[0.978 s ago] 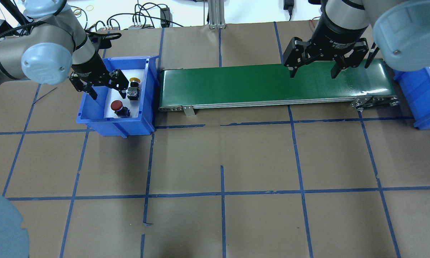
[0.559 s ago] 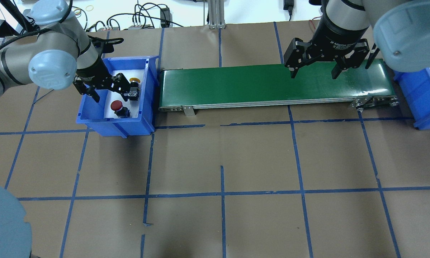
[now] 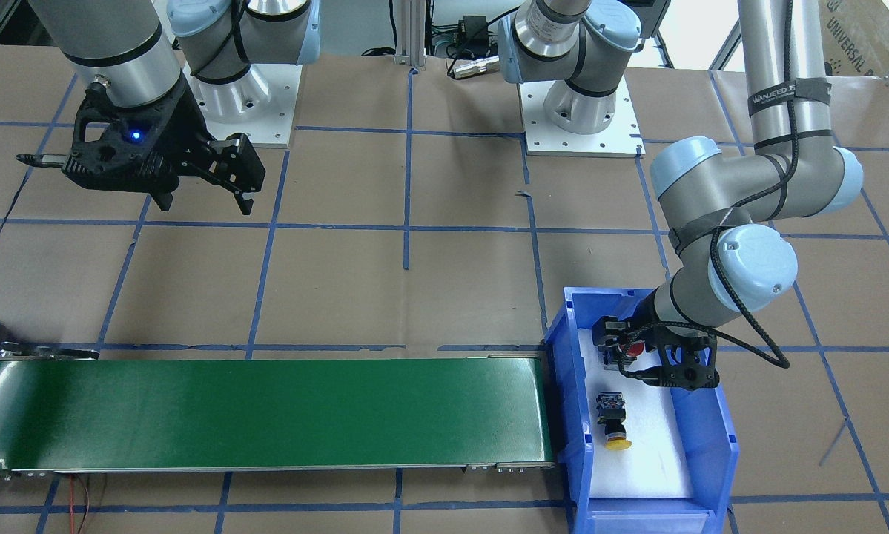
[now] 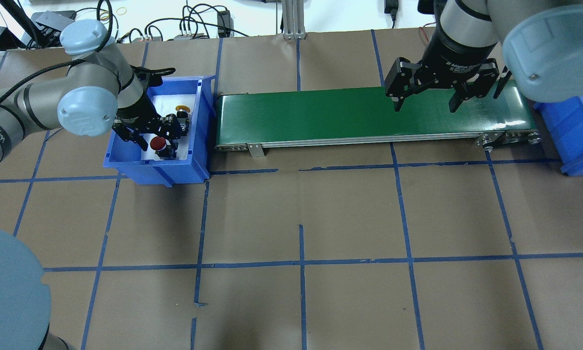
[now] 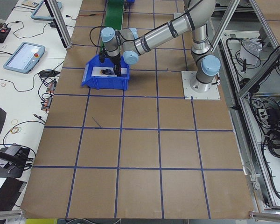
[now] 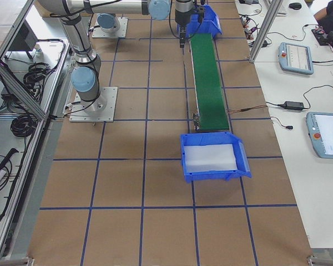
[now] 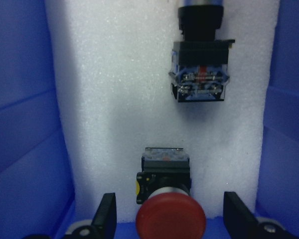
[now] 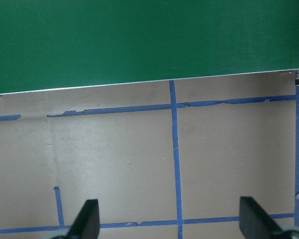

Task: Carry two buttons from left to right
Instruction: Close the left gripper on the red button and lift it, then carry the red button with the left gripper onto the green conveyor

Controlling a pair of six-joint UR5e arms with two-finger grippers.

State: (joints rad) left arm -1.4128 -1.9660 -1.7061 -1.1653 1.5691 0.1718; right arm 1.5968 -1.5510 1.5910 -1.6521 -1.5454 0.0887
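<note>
The red button (image 4: pixel 158 142) and the yellow button (image 4: pixel 181 119) lie on white foam in the left blue bin (image 4: pixel 155 171). My left gripper (image 4: pixel 153 136) is open, low in the bin, with one finger on each side of the red button and a gap to each. The left wrist view shows the red cap (image 7: pixel 170 219) between the fingertips (image 7: pixel 107 215), and the yellow button's body (image 7: pixel 199 74) farther ahead. From the front, the yellow button (image 3: pixel 612 420) lies clear of the left gripper (image 3: pixel 655 360). My right gripper (image 4: pixel 425 101) is open and empty above the bare table beside the belt.
A green conveyor belt (image 4: pixel 349 114) runs from the left bin towards a second blue bin (image 4: pixel 577 131) at the right, lined with white foam (image 6: pixel 211 158). Brown paper with blue tape lines covers the table (image 4: pixel 301 218). Cables lie along the far edge.
My left gripper has come down, almost straight, into the bin and now straddles the red button. My right gripper has barely moved.
</note>
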